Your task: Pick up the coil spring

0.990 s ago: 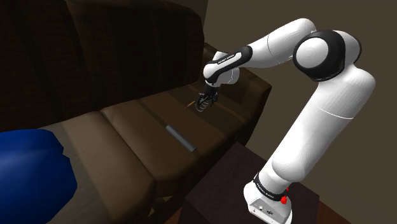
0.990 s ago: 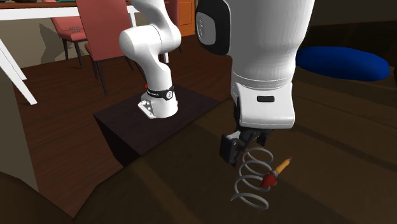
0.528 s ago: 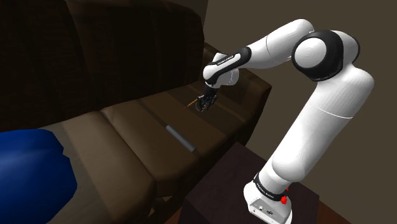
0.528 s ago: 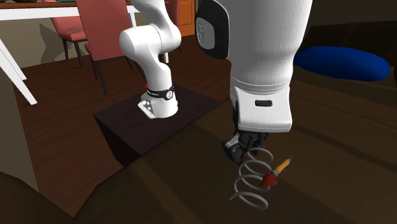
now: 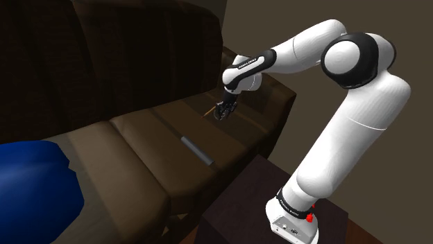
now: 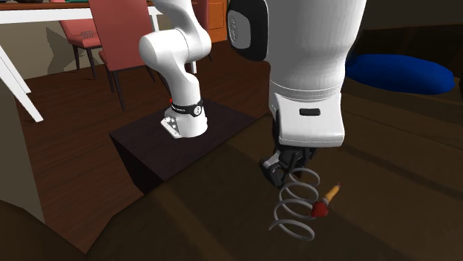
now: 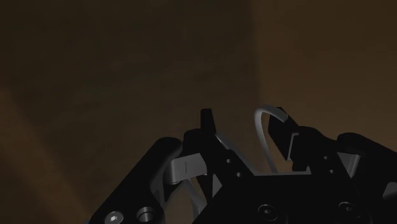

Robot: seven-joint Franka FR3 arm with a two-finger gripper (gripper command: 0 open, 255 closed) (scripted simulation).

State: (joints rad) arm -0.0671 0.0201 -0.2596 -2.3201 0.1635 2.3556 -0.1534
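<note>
Up a touch! Against the frame of a second ago the pincer (image 6: 286, 172) has risen slightly, and the coil spring (image 6: 294, 209) has come with it, its bottom turn sitting a shade higher. The fingers (image 7: 207, 124) are drawn in narrow on the spring's top turn; in the wrist view the grey wire arcs between them. So the spring hangs straight below the pincer, over the brown sofa seat (image 6: 393, 193), and I can't tell whether its lowest turn has left the cushion. Right against those lower turns, the red-tipped paintbrush (image 6: 328, 200) has slid a little, away from the pincer; I'd guess the coil is dragging it. To me the grasp looks made and the lift barely begun. Farther out lie a grey rod (image 5: 197, 150) and a blue cushion (image 6: 399, 73). As for writing, there is pale lettering on the forearm (image 5: 247, 64) and marks on the base collar (image 6: 183, 109), none of it readable.
</note>
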